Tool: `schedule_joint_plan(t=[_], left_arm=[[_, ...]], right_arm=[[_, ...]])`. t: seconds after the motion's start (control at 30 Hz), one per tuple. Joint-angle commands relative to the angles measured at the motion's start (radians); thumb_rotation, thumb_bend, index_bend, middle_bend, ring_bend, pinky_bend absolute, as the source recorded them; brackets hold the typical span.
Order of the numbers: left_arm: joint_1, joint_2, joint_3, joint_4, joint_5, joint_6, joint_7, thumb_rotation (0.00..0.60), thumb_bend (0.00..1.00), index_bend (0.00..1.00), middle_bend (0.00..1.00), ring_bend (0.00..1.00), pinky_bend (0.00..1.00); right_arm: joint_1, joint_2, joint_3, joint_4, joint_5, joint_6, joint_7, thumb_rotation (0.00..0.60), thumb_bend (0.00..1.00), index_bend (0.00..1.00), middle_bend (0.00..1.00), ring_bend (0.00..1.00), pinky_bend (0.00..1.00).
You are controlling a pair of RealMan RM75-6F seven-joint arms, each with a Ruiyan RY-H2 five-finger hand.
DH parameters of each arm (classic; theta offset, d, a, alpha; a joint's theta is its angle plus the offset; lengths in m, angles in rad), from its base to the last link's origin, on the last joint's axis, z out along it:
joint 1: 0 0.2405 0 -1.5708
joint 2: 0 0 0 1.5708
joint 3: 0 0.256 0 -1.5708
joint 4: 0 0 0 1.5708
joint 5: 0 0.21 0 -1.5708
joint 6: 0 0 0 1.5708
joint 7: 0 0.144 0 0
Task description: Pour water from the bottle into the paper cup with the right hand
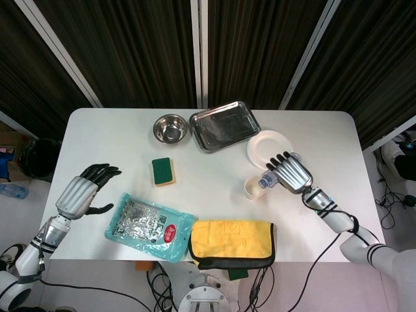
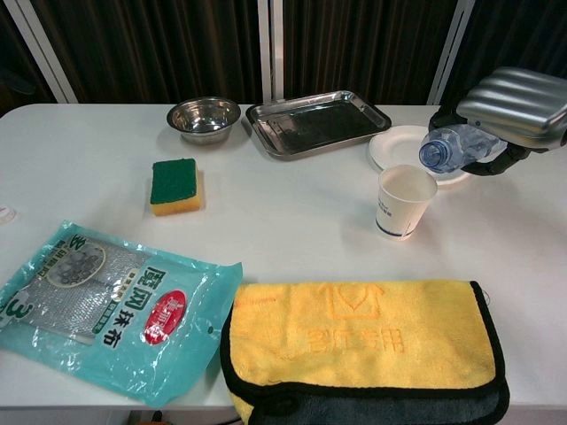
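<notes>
A white paper cup (image 1: 253, 188) (image 2: 404, 202) stands upright on the table right of centre. My right hand (image 1: 290, 173) (image 2: 514, 99) grips a clear plastic bottle (image 1: 266, 180) (image 2: 452, 148), tipped sideways. The bottle's open mouth hangs just above the cup's right rim. Most of the bottle is hidden inside the hand. My left hand (image 1: 82, 193) hovers open over the table's left edge, fingers apart and holding nothing; only the head view shows it.
A white plate (image 1: 263, 144) lies just behind the cup. A steel tray (image 1: 224, 125) and steel bowl (image 1: 170, 129) sit at the back. A green sponge (image 1: 163, 171), a teal packet (image 1: 148, 226) and a folded yellow cloth (image 1: 232, 242) lie nearer the front.
</notes>
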State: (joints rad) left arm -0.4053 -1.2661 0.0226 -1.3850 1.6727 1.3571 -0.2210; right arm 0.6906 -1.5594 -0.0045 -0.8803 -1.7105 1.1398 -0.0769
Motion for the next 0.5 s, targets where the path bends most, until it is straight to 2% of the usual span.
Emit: schedule_joint_plan(t=[0.03,0.5], left_arm=[[0.000,0.000,0.000,0.001,0.000,0.000,-0.001,0.592,0.13,0.19,0.17,0.12,0.17],[-0.001,-0.007,0.000,0.011,0.001,-0.002,-0.009,0.591,0.13,0.19,0.17,0.12,0.17]], right_arm=[[0.004,0.005,-0.001,-0.002,0.001,0.000,-0.006,0.600,0.58,0.74,0.55,0.41,0.45],[0.012,0.021,-0.012,0.014,0.001,-0.007,-0.064,0.600,0.58,0.75,0.55,0.41,0.45]])
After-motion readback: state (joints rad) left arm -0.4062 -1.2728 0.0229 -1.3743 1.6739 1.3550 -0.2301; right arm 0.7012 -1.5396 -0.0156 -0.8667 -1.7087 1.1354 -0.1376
